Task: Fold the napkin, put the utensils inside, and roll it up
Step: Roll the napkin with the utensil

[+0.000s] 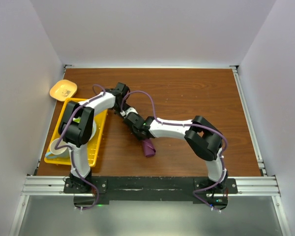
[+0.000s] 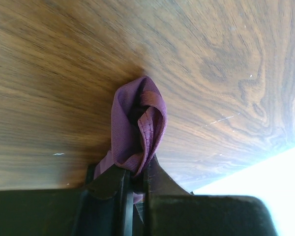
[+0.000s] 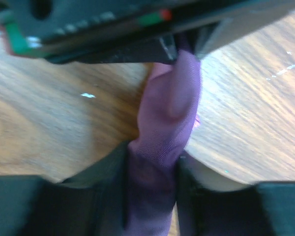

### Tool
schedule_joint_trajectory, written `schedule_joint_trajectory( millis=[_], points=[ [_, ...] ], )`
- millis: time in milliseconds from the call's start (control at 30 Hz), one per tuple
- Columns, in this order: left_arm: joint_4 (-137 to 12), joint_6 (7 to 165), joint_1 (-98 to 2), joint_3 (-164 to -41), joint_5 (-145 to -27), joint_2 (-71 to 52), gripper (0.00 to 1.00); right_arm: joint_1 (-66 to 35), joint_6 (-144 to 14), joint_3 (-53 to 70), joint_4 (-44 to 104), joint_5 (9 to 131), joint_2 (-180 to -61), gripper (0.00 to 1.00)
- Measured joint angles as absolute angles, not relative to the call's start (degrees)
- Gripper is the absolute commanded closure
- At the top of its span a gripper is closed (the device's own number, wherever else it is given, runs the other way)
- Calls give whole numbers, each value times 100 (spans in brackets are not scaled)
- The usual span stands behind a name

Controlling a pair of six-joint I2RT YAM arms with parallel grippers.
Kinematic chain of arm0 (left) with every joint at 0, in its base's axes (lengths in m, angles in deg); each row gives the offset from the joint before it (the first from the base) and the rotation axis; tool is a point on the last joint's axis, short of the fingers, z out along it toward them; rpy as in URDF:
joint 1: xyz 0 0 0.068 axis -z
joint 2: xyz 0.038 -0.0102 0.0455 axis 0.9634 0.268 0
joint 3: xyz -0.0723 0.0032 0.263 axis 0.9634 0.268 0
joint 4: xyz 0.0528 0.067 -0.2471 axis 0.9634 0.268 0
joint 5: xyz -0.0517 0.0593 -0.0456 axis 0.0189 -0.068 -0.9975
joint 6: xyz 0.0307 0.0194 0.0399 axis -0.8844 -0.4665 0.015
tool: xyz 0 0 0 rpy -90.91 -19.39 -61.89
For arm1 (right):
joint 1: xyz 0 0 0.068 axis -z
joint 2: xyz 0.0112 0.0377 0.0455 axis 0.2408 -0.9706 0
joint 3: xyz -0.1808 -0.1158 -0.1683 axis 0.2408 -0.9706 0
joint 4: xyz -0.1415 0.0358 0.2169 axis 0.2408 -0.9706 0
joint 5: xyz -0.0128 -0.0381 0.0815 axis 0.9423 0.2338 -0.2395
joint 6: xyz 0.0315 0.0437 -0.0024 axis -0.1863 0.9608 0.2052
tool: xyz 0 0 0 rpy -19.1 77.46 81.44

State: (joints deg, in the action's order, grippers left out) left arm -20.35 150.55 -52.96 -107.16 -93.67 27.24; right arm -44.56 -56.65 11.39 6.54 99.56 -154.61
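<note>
The plum-purple napkin (image 1: 148, 147) is bunched into a narrow roll; most of it is hidden under the right arm in the top view. My left gripper (image 1: 124, 112) is shut on one end of it; in the left wrist view (image 2: 137, 173) a looped fold of the napkin (image 2: 138, 120) sticks out of the jaws just above the wooden table. My right gripper (image 1: 133, 123) is closing on the napkin (image 3: 169, 113) as well, with cloth filling the gap in the right wrist view (image 3: 154, 160). The two grippers are close together. No utensils are visible.
A yellow basket (image 1: 99, 142) stands at the table's left with a white cup (image 1: 58, 147) and a green item (image 1: 77, 119) inside. A small yellow dish (image 1: 63, 89) lies behind it. The left gripper's body (image 3: 113, 24) sits close above the right one.
</note>
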Motion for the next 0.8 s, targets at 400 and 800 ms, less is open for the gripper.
schedule_joint_trajectory(
  millis=[400, 800],
  points=[
    [-1899, 13908, -5547, -10928, -8919, 2394, 24, -3499, -5686, 490, 1583, 8240, -15074, 91],
    [-2275, 12065, -5884, -11427, -9260, 1801, 35, -1871, -4825, -41, 3170, 4183, -15557, 87]
  ],
)
